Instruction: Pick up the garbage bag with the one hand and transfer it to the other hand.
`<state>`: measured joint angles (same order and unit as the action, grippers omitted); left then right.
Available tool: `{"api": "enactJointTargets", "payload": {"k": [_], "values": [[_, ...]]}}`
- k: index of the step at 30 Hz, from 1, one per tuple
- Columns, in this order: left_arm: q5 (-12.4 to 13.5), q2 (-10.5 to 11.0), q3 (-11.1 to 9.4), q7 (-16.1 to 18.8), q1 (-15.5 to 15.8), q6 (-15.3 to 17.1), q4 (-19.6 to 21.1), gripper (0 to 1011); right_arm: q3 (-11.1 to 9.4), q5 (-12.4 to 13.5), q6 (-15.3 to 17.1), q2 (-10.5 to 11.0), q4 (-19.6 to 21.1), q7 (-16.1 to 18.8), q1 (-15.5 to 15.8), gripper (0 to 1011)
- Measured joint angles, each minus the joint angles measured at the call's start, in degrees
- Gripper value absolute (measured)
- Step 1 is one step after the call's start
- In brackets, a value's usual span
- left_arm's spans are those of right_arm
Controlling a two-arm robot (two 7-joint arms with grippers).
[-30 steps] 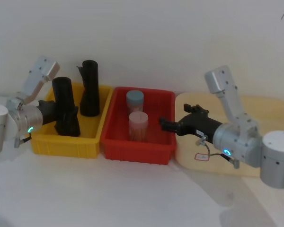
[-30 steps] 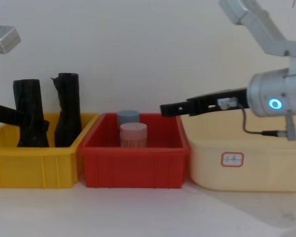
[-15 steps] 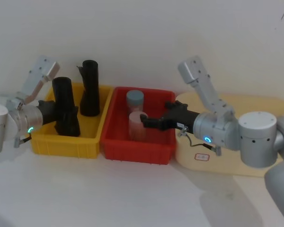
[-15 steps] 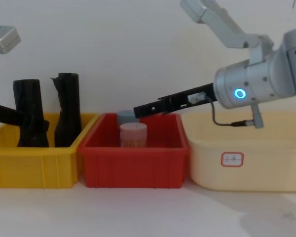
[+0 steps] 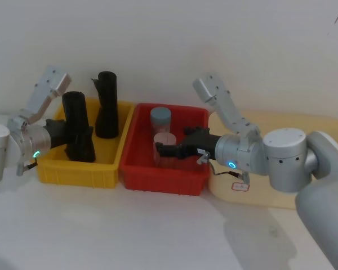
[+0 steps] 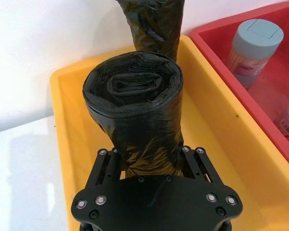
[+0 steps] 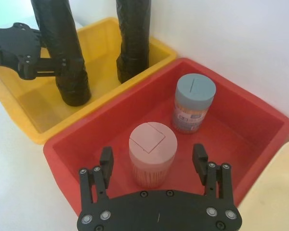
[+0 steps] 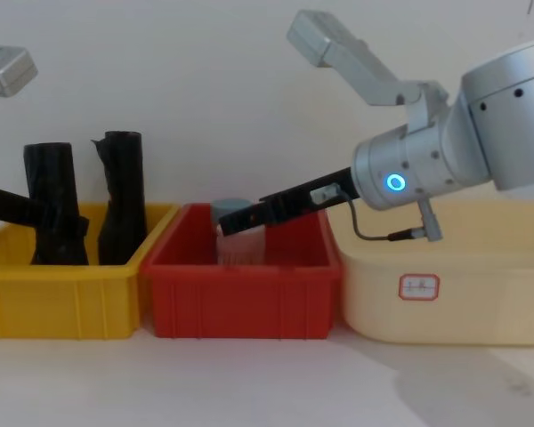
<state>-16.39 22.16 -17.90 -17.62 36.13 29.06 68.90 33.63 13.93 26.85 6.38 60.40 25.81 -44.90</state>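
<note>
The garbage bag [image 5: 76,125] is a wrinkled black roll standing upright in the yellow bin [image 5: 73,169]. My left gripper [image 5: 66,135], on the arm with the green-cyan light, is shut on its lower part; its fingers [image 6: 107,163] press both sides of the garbage bag [image 6: 135,110]. From the side, the left gripper [image 8: 36,213] meets the garbage bag [image 8: 52,196] just above its flared base. My right gripper [image 5: 160,151], on the arm with the blue light, hangs open over the red bin [image 5: 163,181]. Between the right gripper's [image 7: 152,154] fingers sits a pink-lidded jar [image 7: 151,139].
A second black roll [image 5: 107,104] with a ragged flap at its top stands behind the bag in the yellow bin. A blue-grey-lidded jar [image 5: 160,118] stands at the back of the red bin. A cream tub [image 8: 445,294] lies to the right.
My right arm has swung left from over the cream tub to over the red bin, its open gripper now above the pink-lidded jar. The left gripper and bag have not moved.
</note>
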Motion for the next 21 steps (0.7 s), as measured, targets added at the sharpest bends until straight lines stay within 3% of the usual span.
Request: {"api": "enactJointTargets", "payload": {"k": [21], "values": [[0.0,0.0,0.0,0.0,0.0,0.0,0.0,486,1.18,-1.62,-2.19,-4.16,-11.34,1.38,-4.74,1000]]}}
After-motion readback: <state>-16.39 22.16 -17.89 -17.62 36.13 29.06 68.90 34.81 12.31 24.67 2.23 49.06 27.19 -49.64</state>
